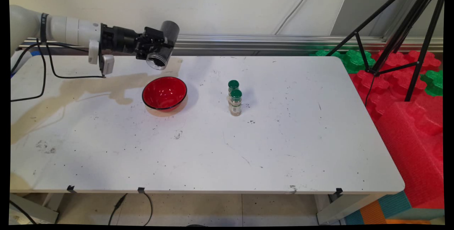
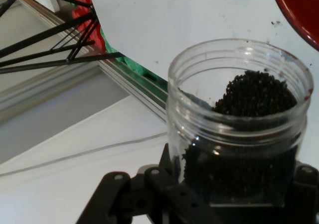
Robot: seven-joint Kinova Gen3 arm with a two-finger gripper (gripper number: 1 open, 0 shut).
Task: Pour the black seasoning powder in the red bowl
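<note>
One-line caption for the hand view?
Gripper holds an open clear jar of dark granules, tipped near the red bowl.

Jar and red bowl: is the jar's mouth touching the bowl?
Apart. In the main view the gripper holds the jar tipped above the bowl, with bare table visible between the jar's mouth and the bowl's rim.

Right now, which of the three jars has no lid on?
The clear jar clamped in the gripper, tipped above the red bowl, is open and holds dark grains. The two small jars standing mid-table both have green caps.
</note>
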